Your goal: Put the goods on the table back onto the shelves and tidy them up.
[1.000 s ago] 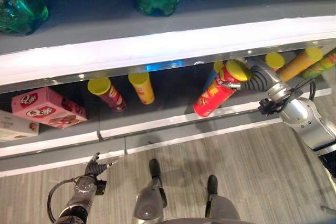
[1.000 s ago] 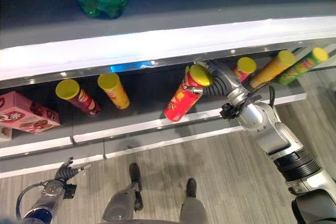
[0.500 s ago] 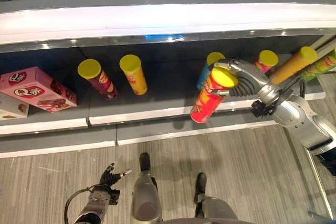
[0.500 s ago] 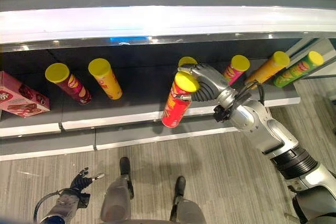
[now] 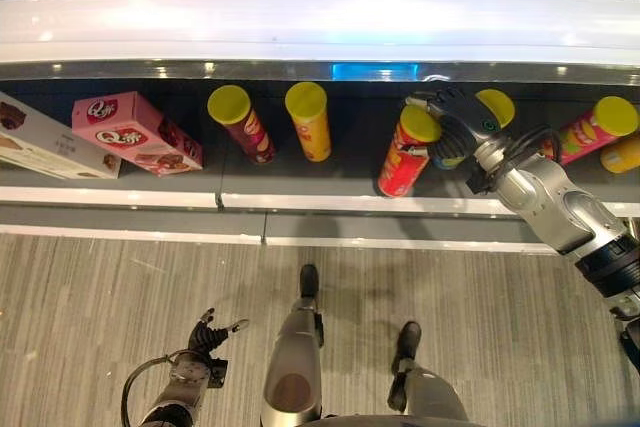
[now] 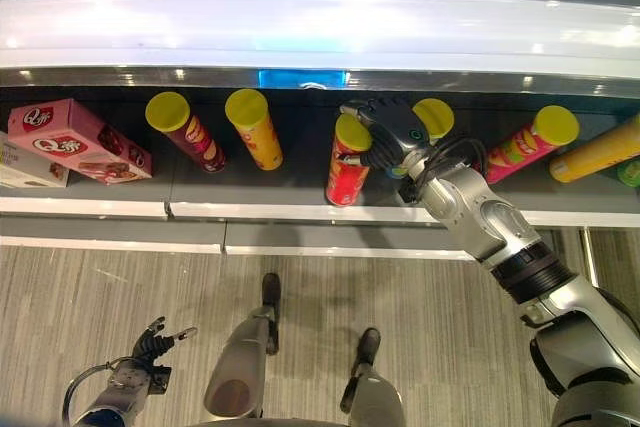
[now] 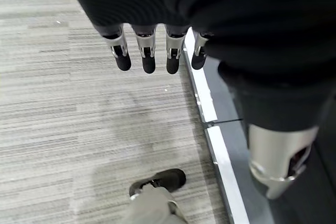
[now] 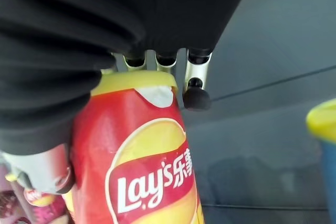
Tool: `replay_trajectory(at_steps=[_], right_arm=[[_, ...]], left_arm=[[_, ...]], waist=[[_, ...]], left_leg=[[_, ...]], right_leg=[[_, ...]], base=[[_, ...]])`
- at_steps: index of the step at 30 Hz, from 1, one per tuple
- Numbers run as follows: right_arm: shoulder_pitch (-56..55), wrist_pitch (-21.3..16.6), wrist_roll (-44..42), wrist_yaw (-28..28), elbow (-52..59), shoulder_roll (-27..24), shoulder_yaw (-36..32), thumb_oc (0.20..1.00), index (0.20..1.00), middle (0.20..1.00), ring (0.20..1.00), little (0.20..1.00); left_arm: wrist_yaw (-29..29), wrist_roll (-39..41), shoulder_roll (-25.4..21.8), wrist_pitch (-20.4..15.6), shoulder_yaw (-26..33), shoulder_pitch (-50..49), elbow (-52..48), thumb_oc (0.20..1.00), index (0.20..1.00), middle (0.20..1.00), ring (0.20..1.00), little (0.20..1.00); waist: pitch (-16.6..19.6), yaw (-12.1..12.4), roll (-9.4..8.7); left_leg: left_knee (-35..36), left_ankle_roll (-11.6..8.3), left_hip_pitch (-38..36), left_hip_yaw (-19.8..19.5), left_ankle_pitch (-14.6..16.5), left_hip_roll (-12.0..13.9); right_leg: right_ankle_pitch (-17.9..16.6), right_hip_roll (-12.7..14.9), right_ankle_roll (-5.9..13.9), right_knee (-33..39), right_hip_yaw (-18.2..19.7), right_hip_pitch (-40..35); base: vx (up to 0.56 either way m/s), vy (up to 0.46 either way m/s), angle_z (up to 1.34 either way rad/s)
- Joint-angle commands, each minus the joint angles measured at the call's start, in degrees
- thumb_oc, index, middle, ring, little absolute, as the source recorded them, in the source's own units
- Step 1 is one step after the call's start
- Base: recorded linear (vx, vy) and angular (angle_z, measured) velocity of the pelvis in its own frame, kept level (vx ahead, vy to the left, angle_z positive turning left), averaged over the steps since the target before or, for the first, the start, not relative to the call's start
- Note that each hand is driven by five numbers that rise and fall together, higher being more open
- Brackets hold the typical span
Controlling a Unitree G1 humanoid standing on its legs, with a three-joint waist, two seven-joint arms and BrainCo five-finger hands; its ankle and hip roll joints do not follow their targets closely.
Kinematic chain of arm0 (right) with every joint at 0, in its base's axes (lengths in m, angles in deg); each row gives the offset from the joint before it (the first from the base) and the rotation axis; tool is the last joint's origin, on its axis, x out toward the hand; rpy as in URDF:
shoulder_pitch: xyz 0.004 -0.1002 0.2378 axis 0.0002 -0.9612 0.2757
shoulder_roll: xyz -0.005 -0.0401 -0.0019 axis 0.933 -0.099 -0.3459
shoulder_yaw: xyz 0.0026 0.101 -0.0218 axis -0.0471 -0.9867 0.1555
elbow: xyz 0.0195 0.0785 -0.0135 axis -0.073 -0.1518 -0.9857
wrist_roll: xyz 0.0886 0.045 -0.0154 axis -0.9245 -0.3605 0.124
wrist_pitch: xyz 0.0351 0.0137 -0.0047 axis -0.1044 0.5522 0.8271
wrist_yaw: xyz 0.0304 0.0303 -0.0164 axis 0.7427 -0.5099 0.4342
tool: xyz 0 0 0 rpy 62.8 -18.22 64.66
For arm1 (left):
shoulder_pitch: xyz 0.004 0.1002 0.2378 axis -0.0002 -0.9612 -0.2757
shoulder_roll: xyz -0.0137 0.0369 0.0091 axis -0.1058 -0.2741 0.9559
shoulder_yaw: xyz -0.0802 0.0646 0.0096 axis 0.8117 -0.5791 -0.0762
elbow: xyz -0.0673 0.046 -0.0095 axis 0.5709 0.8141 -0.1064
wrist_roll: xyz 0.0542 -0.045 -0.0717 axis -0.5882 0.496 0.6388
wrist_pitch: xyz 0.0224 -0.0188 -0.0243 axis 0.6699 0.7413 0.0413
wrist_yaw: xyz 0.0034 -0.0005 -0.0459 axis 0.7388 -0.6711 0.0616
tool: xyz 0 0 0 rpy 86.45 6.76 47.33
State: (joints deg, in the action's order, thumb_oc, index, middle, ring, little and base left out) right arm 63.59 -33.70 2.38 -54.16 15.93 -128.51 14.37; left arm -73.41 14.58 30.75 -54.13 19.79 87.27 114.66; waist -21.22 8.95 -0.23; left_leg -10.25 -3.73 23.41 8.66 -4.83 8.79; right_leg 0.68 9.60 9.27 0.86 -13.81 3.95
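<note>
Red chip can [image 5: 405, 154] with its yellow lid sits in your right robot hand [image 5: 452, 117], fingers curled around its top, still being moved at the shelf [image 5: 330, 203]; your left robot hand [image 5: 205, 334] hangs relaxed, empty.

A shop aisle, or a mock-up of one: long grey retail shelving [image 5: 300, 205] with white edge strips, stocked with yellow-lidded crisp cans [image 5: 310, 122] and pink snack boxes [image 5: 135, 132], above grey wood-look plank flooring [image 5: 120, 297].
</note>
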Motion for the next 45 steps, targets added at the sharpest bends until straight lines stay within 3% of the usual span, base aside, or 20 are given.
replay_trajectory(at_steps=[1,20,28,45], right_arm=[[4.9,1.2,2.6,-7.2,-0.8,1.0,-2.0,0.200,0.200,0.200,0.200,0.200],[7.1,7.0,8.1,-22.2,-10.6,5.0,-9.2,0.200,0.200,0.200,0.200,0.200],[3.6,6.7,9.0,-22.2,-7.4,6.3,-10.6,0.200,0.200,0.200,0.200,0.200],[-0.3,3.9,10.2,-17.1,0.4,5.7,-7.1,0.200,0.200,0.200,0.200,0.200]], left_arm=[[2.1,1.1,-3.3,-1.0,-3.4,0.3,-1.8,1.000,1.000,1.000,1.000,1.000],[4.8,4.1,-1.9,-2.7,-6.1,1.4,-4.1,1.000,1.000,1.000,1.000,1.000],[4.9,3.8,-1.3,-2.6,-5.6,2.0,-4.4,1.000,1.000,1.000,1.000,1.000],[4.9,2.8,-0.4,-1.6,-4.8,3.0,-3.6,1.000,1.000,1.000,1.000,1.000]], waist=[[0.8,1.6,-0.36],[-1.1,3.3,1.76],[-1.0,3.1,1.42],[-0.9,2.4,-0.57]], left_leg=[[-11.3,-4.52,-1.8,0.4,13.6,4.8],[-8.2,-4.71,1.9,-0.3,11.9,2.9],[-8.3,-4.52,2.4,-0.3,12.2,2.7],[-9.0,-4.36,2.2,-0.6,13.1,3.4]], right_leg=[[-2.1,5.2,5.73,-4.9,3.9,6.9],[-4.6,5.5,5.73,-3.1,1.6,9.8],[-4.9,5.4,5.73,-2.8,1.1,10.0],[-4.8,4.8,5.73,-2.9,0.8,9.4]], base=[[-0.04,-0.003,0.10],[0.00,0.012,0.07],[0.00,0.000,0.00],[0.00,0.001,0.00]])
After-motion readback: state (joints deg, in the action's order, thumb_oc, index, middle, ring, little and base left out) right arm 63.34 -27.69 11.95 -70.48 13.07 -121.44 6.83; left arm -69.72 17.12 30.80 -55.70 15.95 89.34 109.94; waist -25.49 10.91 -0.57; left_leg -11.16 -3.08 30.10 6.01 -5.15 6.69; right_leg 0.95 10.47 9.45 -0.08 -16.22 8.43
